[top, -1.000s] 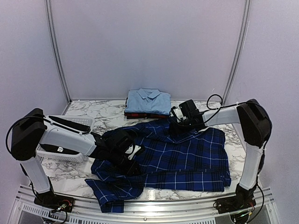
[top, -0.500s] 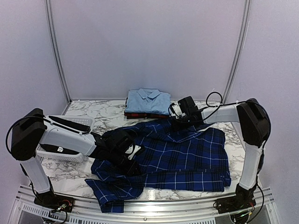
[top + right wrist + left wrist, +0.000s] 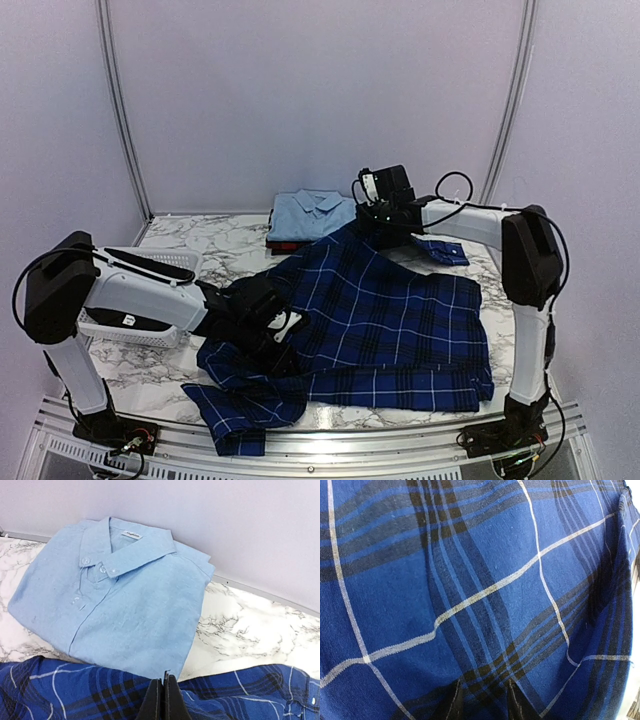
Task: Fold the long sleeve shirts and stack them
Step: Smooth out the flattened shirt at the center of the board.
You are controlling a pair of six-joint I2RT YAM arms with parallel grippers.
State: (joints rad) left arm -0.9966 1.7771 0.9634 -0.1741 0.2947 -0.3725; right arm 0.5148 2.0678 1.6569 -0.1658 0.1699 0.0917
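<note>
The navy plaid shirt [image 3: 380,320] lies spread over the marble table, one sleeve trailing at the front left. My right gripper [image 3: 385,228] is shut on its far edge and holds that edge up off the table, beside the folded stack. In the right wrist view the shut fingers [image 3: 164,680] pinch plaid cloth [image 3: 75,690] just before the folded light blue shirt [image 3: 115,605]. That shirt [image 3: 312,215] lies on a red-and-black plaid one [image 3: 290,245]. My left gripper [image 3: 275,330] sits low on the shirt's left side, with its fingers part open over the plaid cloth [image 3: 470,580].
A white slotted basket [image 3: 150,265] stands at the left, partly under my left arm. A plaid cuff [image 3: 440,250] rests on the table right of my right gripper. The back wall rises close behind the stack.
My right gripper has shut on the shirt's far edge and raised it up and back toward the stack, tenting the cloth. My left arm has stayed put.
</note>
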